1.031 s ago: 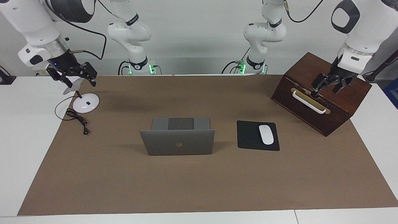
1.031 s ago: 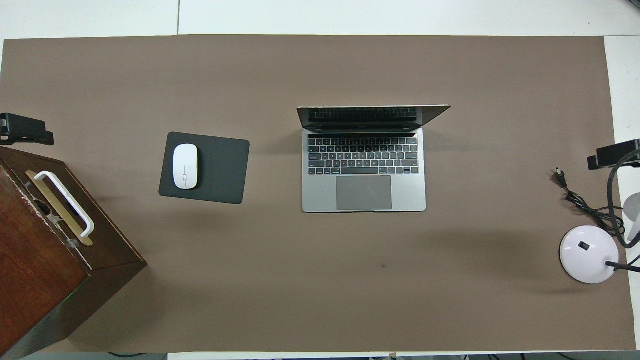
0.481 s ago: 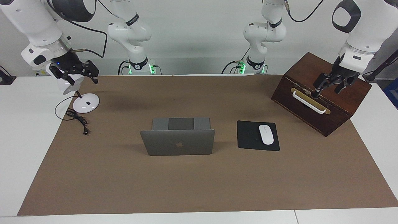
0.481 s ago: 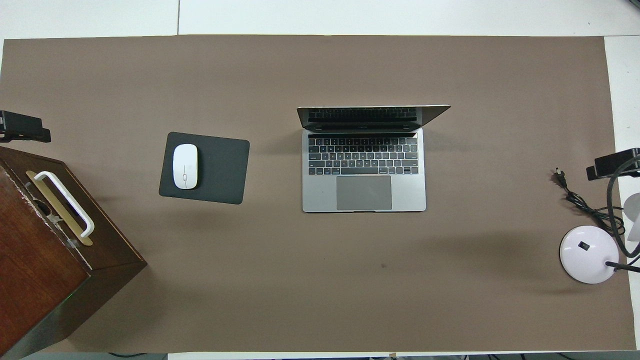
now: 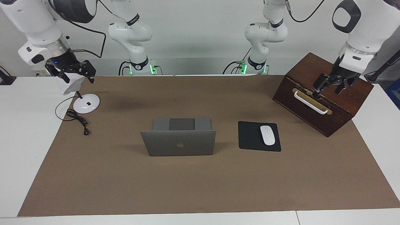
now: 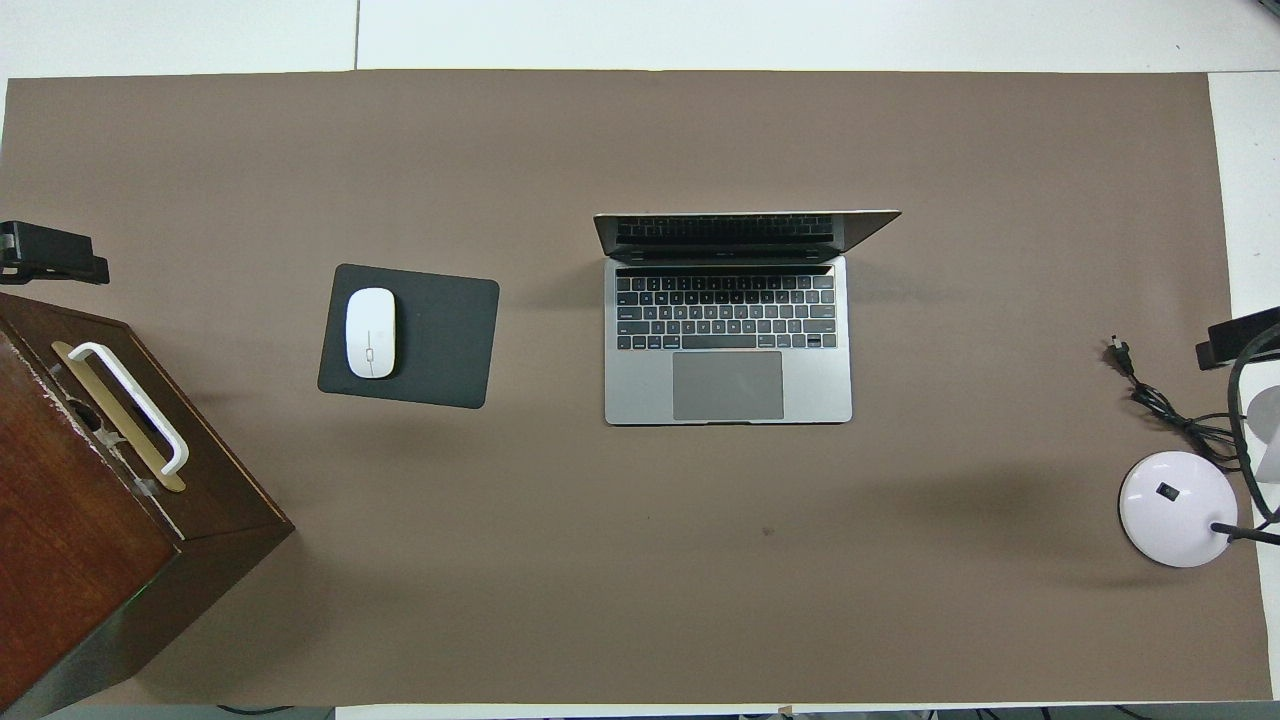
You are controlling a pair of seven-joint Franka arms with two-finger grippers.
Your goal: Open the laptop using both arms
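Observation:
The silver-grey laptop stands open in the middle of the brown mat, its lid with the apple logo upright. The overhead view shows its dark keyboard and trackpad. My left gripper hangs open and empty over the wooden box, well away from the laptop. Only its tip shows in the overhead view. My right gripper hangs open and empty over the desk lamp at the right arm's end of the table. Its tip also shows in the overhead view.
A black mouse pad with a white mouse lies beside the laptop, toward the left arm's end. A dark wooden box with a white handle stands at that end. A white desk lamp and its black cable are at the right arm's end.
My right gripper has shifted slightly away from the laptop, toward its end of the table. My left gripper has barely shifted. The laptop has not moved.

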